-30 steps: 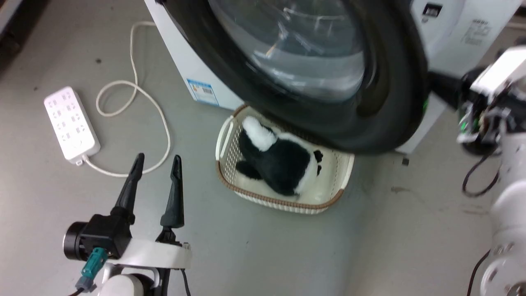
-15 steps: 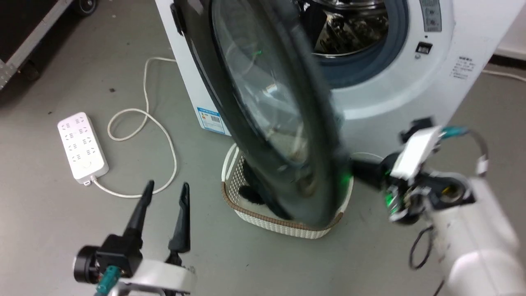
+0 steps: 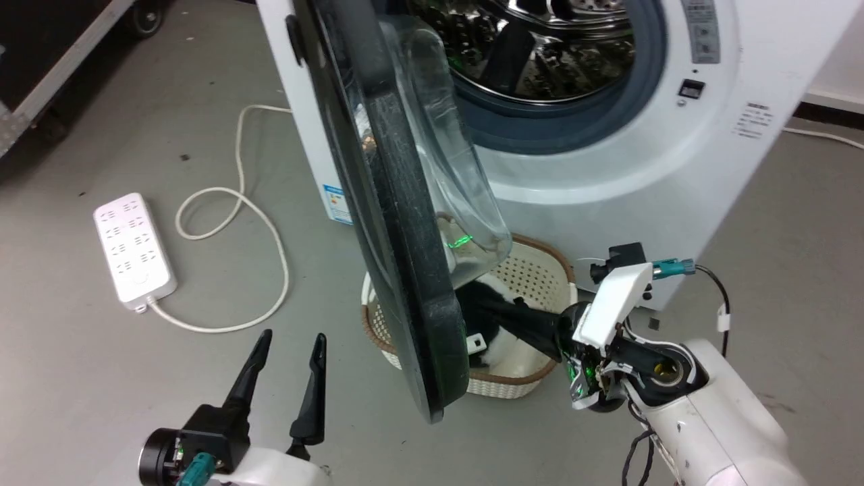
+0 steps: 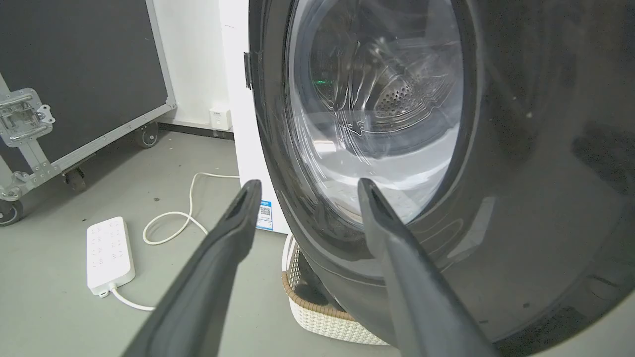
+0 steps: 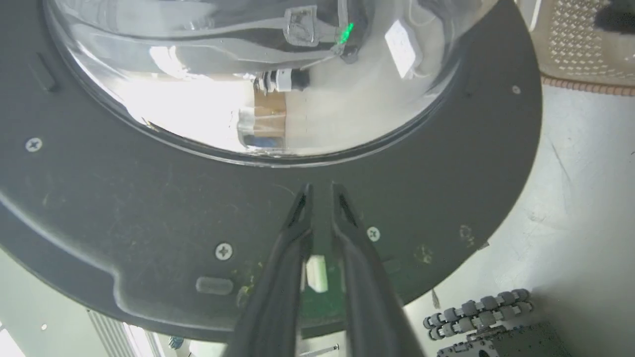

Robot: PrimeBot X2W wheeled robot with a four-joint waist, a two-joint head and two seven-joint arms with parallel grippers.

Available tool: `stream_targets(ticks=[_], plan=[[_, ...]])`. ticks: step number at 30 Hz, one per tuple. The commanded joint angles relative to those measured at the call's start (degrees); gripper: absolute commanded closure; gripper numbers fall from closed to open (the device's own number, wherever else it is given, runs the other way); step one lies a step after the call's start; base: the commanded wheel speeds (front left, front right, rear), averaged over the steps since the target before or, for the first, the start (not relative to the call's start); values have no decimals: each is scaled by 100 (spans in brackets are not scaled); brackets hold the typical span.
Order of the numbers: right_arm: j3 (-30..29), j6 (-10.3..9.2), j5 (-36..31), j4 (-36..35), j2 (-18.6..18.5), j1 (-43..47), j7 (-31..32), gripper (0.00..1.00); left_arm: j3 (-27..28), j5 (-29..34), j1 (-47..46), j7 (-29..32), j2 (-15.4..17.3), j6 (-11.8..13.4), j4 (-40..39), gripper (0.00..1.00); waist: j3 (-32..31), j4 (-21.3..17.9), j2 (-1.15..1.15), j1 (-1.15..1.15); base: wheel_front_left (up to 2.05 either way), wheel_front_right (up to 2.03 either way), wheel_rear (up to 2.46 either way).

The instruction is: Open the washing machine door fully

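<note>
The washing machine door [image 3: 398, 202] stands swung out from the white washer [image 3: 675, 169], edge-on in the head view, its clear glass bowl [image 3: 452, 169] bulging toward the machine. My right gripper [image 3: 489, 310] reaches in from the right at the door's inner side. In the right wrist view its fingers [image 5: 321, 188] are shut with only a thin gap, tips at the black inner ring [image 5: 149, 198] just below the glass. My left gripper [image 3: 290, 337] hangs open over the floor at the lower left, facing the door's glossy outer face [image 4: 521, 148] with nothing between its fingers [image 4: 238, 223].
The grey-ringed steel drum opening [image 3: 540, 54] shows behind the door. A white wicker basket [image 3: 533, 270] holding a black-and-white plush toy [image 3: 499, 344] sits on the floor under the door. A white power strip [image 3: 135, 246] with its cord lies left. A black wheeled case [image 4: 74, 74] stands far left.
The door has swung from facing the camera to edge-on, baring the drum opening. My right gripper went from the door's right rim to its inner side. The head camera also shifted.
</note>
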Motion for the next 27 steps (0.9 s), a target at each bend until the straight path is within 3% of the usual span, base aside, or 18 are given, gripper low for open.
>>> stream_targets(ticks=[1, 5, 10, 11, 12, 16, 21, 27], plan=[[-14, 6, -48, -9, -14, 7, -102, 0, 7, -35, 22, -32, 6, -8, 13, 0, 7, -66, 0, 0, 0, 0, 0], [-116, 6, -616, -535, -367, -22, -911, 0, 65, -76, -24, -32, 6, -7, -33, 0, -29, -239, 0, 0, 0, 0, 0], [39, 6, -2233, -1688, -1101, 382, -2652, 0, 262, -34, -52, -32, 8, -27, -47, 0, -171, -526, 0, 0, 0, 0, 0], [61, 6, -2610, -1827, -1256, 486, -2999, 0, 310, -22, -50, -32, 10, -37, -62, 0, -211, -595, 0, 0, 0, 0, 0], [122, 6, -3445, -2059, -1533, 686, -3669, 0, 399, -6, -41, -32, 11, -55, -100, 0, -288, -726, 0, 0, 0, 0, 0], [-99, 6, -5129, -2254, -1880, 1171, -4679, 0, 555, -14, 27, -32, 10, -80, -142, 0, -390, -990, 0, 0, 0, 0, 0], [-1026, 6, -6965, -2829, -1505, 2001, -5164, 0, 671, -63, 124, -32, 9, -123, -136, 0, -485, -1252, 0, 0, 0, 0, 0], [-1958, 6, -8454, -3974, -601, 3186, -5284, 0, 658, -245, 279, -32, 8, -183, -139, 0, -536, -1462, 0, 0, 0, 0, 0]])
